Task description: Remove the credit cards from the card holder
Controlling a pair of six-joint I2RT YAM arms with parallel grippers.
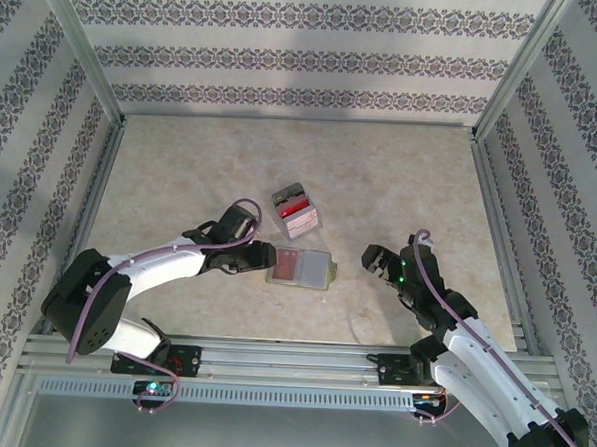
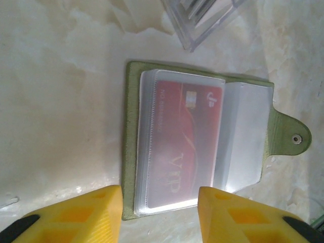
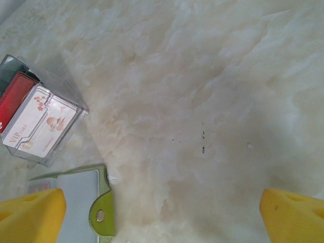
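The card holder lies open on the table, olive-green with pale plastic sleeves and a snap tab. A red VIP credit card sits inside the top sleeve. My left gripper is low at the holder's left end. Its yellow fingers stand partly closed on either side of the sleeve pack's near edge, with a gap still between them and nothing gripped. My right gripper hangs wide open to the right of the holder, apart from it, with the green tab beside its left finger.
A clear plastic box with red and white cards stands just behind the holder, close to my left gripper; it also appears in the right wrist view. Aluminium rails and patterned walls bound the table.
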